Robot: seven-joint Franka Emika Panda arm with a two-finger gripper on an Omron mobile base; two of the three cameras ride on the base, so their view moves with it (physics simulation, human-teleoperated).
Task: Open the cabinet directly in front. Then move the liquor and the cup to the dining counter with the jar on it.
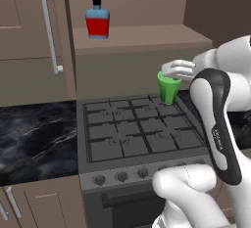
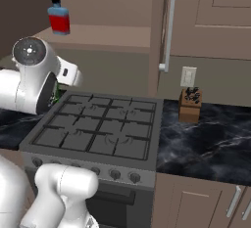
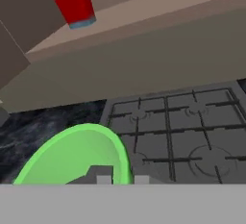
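Here the cup (image 1: 169,87) is hanging in the air above the back right corner of the stove (image 1: 137,129), tilted, with its rim pinched in the gripper (image 1: 172,77). In the hand view the cup's green rim (image 3: 77,155) is sitting right at the fingertips (image 3: 103,179), one tip inside the wall and the other just outside it, so the jaws are drawn nearly together and clamped on the cup. In the right base view only a sliver of green is peeking out behind the arm's elbow, too little to read the tilt there.

The arm is reaching forward over the stove with its forearm bent sharply; the wrist is turning the hand so that the fingers are pointing roughly forward, toward the cabinet. The white hand is showing just above the cup in the left base view.

The liquor (image 1: 97,20) is standing upright on the open shelf of the cabinet (image 1: 29,36), well above and to the left of the cup. The cabinet door with its long silver handle (image 1: 49,29) is standing closed beside the shelf. Black marble worktop (image 1: 34,139) is flanking the stove, and a knife block (image 2: 190,103) is sitting on it at the right under a wall outlet (image 2: 188,77).
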